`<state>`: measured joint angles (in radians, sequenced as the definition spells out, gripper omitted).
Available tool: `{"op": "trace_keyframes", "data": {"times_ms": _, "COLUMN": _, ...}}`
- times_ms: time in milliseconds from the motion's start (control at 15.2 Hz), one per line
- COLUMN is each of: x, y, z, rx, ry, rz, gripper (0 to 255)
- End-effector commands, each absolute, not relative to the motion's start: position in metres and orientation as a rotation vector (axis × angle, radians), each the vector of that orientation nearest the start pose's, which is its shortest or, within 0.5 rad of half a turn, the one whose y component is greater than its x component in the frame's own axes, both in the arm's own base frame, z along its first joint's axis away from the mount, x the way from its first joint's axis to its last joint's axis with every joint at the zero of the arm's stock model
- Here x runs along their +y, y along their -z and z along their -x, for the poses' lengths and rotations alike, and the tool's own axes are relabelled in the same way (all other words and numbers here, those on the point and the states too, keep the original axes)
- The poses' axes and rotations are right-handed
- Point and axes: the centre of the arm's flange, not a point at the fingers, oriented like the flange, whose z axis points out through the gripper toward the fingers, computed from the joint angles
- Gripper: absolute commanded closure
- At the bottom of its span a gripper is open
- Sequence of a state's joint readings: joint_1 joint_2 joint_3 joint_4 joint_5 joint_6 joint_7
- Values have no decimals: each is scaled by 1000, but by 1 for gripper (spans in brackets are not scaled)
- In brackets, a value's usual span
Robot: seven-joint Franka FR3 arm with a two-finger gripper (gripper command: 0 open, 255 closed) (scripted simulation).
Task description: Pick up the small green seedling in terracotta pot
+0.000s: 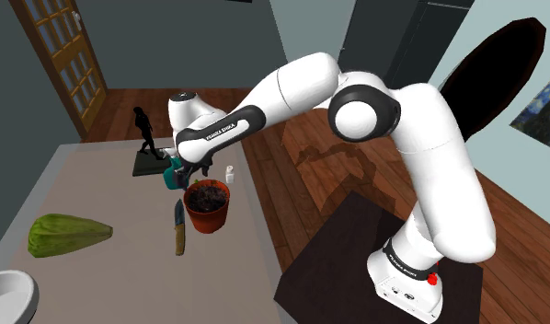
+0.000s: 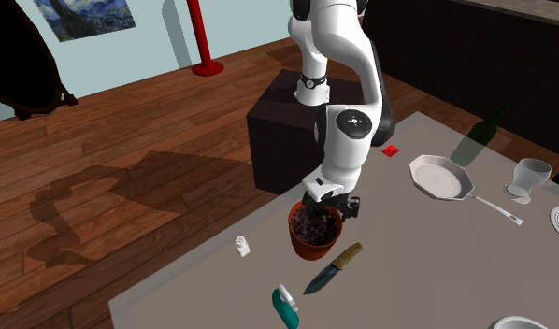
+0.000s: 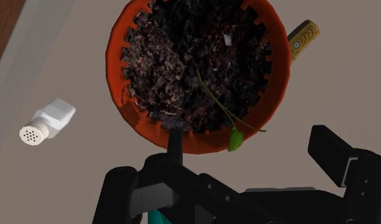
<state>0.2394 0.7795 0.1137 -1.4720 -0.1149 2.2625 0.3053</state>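
One step is in hand: the approach, nothing gripped. In the shoulder view a knife [image 1: 179,227] lies just left of the orange-red pot [image 1: 207,205] on the desk [image 1: 89,184]. The pot's thin seedling [image 3: 216,103] droops over its rim. Above that rim hangs the hand [image 1: 190,173], fingers apart and empty; next it likely must straddle the rim, descend and close. Right of the pot, the arm [image 1: 429,138] arches down.

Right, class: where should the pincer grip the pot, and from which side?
Probably the rim, from straight above. The pot stands upright with a wide round mouth, so the open pincer can straddle its wall, one finger in, one out. Pick a stretch away from the seedling, which leans over the rim nearest the pincer.
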Motion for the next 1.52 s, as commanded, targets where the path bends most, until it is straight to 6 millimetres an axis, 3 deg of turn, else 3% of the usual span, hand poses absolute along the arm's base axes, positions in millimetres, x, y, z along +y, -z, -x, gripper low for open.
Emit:
{"op": "trace_keyframes", "data": {"times_ms": 0, "x": 233, "y": -209, "z": -683, "rx": -137, "ry": 30, "rz": 3142, "gripper": 0}}
{"op": "trace_keyframes", "data": {"times_ms": 198, "x": 233, "y": -190, "z": -683, "rx": -137, "ry": 30, "rz": 3142, "gripper": 0}}
{"op": "trace_keyframes", "data": {"times_ms": 330, "x": 233, "y": -190, "z": -683, "rx": -137, "ry": 30, "rz": 3142, "gripper": 0}}
{"op": "trace_keyframes", "data": {"times_ms": 396, "x": 233, "y": -190, "z": -683, "rx": -137, "ry": 30, "rz": 3142, "gripper": 255}}
{"op": "trace_keyframes", "data": {"times_ms": 990, "x": 233, "y": -190, "z": -683, "rx": -137, "ry": 30, "rz": 3142, "gripper": 255}}
{"op": "trace_keyframes", "data": {"times_ms": 1452, "x": 233, "y": -227, "z": -683, "rx": -137, "ry": 30, "rz": 3142, "gripper": 255}}
